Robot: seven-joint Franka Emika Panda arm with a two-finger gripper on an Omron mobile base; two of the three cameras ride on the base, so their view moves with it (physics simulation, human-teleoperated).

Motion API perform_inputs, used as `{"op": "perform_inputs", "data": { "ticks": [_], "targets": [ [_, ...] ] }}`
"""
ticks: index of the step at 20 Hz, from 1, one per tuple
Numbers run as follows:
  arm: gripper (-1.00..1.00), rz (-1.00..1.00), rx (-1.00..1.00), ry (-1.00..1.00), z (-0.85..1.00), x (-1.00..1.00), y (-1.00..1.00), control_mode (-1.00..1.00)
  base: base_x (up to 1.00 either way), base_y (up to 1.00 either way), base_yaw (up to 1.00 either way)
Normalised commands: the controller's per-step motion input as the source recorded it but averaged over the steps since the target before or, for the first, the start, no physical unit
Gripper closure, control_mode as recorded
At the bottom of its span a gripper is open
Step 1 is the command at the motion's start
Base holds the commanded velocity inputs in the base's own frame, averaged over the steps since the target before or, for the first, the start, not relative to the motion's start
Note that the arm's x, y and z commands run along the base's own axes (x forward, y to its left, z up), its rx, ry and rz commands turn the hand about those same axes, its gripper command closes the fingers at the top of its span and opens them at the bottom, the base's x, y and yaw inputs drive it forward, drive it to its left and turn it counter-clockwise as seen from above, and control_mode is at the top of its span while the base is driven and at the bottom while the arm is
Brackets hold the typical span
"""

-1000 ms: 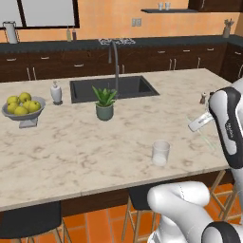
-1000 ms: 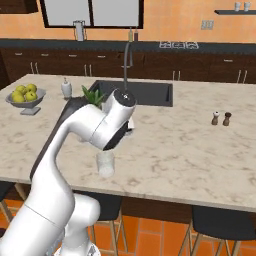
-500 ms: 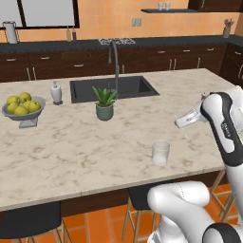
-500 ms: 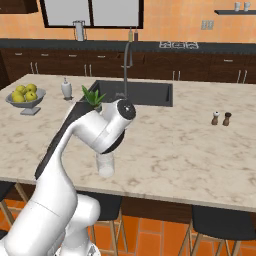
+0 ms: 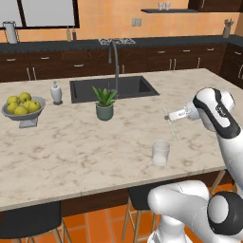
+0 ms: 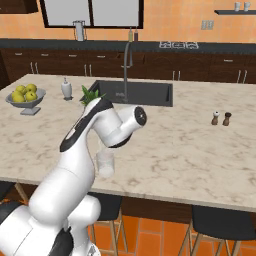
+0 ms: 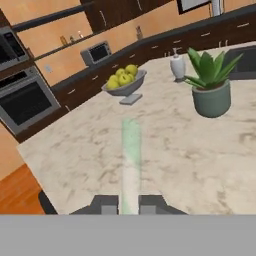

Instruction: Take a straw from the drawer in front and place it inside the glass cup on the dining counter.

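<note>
While the thin pale straw (image 5: pixel 171 125) is clamped between the closed dark two-finger gripper (image 5: pixel 169 117), it is held above the beige marble-veined dining counter (image 5: pixel 71 142), near the clear glass cup (image 5: pixel 160 152).

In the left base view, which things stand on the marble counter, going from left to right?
Fruit bowl → soap bottle → potted plant → glass cup → straw, held above the counter in the hand.

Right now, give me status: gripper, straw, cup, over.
Gripper shut on straw, above the dining counter. Glass cup upright, empty, off to the side of the straw. Nothing between them.
</note>
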Motion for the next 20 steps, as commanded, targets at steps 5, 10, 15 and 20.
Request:
{"op": "perform_inputs", "data": {
  "ticks": [5,10,15,20],
  "targets": [
    [1.00,0.07,0.07,0.00,-0.38,0.47,0.01,-1.00,0.00,0.00,0.00],
    [1.00,0.05,0.00,-0.13,-0.27,0.05,0.00,-1.00,0.00,0.00,0.00],
    [1.00,0.03,0.00,-0.20,-0.16,0.01,0.07,-1.00,0.00,0.00,0.00],
    [1.00,0.01,0.00,-0.20,-0.08,0.08,0.20,-1.00,0.00,0.00,0.00]
  ]
}}
